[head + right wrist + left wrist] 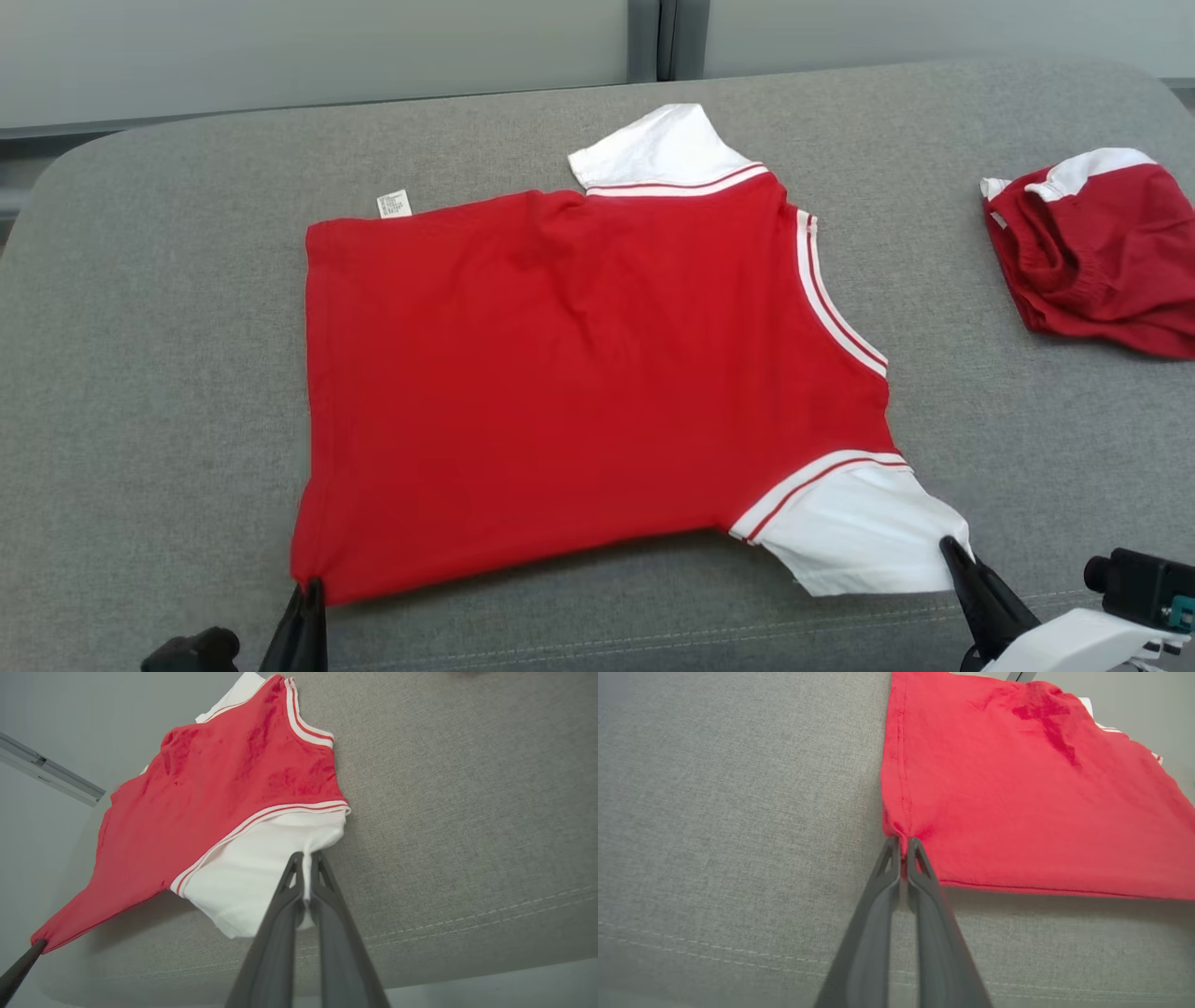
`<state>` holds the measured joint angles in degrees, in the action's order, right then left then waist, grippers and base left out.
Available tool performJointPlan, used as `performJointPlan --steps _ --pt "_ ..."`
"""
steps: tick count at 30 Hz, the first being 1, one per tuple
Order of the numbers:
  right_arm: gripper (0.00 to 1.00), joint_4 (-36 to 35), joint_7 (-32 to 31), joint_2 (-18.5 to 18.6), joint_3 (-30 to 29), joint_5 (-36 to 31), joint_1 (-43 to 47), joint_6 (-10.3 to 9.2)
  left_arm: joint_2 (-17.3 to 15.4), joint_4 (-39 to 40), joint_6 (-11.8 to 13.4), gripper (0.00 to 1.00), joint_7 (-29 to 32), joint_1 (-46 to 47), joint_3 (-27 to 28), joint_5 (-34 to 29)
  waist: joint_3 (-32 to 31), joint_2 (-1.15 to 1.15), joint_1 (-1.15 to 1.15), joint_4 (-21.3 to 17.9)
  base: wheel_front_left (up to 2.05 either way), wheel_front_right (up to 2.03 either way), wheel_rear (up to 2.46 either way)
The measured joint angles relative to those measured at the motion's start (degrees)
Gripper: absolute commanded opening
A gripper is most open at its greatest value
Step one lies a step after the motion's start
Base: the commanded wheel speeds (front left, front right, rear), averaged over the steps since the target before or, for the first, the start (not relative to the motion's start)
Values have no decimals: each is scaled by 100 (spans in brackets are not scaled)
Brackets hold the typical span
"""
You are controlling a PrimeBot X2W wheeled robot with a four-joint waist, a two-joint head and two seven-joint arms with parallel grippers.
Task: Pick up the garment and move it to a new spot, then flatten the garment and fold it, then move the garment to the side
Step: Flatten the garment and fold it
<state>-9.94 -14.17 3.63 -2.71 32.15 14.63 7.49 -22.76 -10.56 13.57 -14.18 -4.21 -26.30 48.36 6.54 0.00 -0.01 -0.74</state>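
The garment is a red shirt with white sleeves and white-and-red striped trim, spread across the grey cushion, its near edge lifted off the surface. My left gripper is shut on the near left hem corner; in the left wrist view the gripper pinches that red corner of the garment. My right gripper is shut on the edge of the near white sleeve; in the right wrist view the gripper clamps the white cloth of the garment.
A second red-and-white garment lies crumpled at the far right of the grey cushion. A pale wall runs behind the cushion's rounded back edge. The cushion's front seam lies nearer to me than my gripper tips.
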Motion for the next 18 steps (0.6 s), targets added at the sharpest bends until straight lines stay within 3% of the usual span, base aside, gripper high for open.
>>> performJointPlan --steps 18 --pt "0 -66 -298 -65 -8 -155 249 0 -162 282 194 0 308 -270 -244 -90 -359 0 0 -6 0 0 0"
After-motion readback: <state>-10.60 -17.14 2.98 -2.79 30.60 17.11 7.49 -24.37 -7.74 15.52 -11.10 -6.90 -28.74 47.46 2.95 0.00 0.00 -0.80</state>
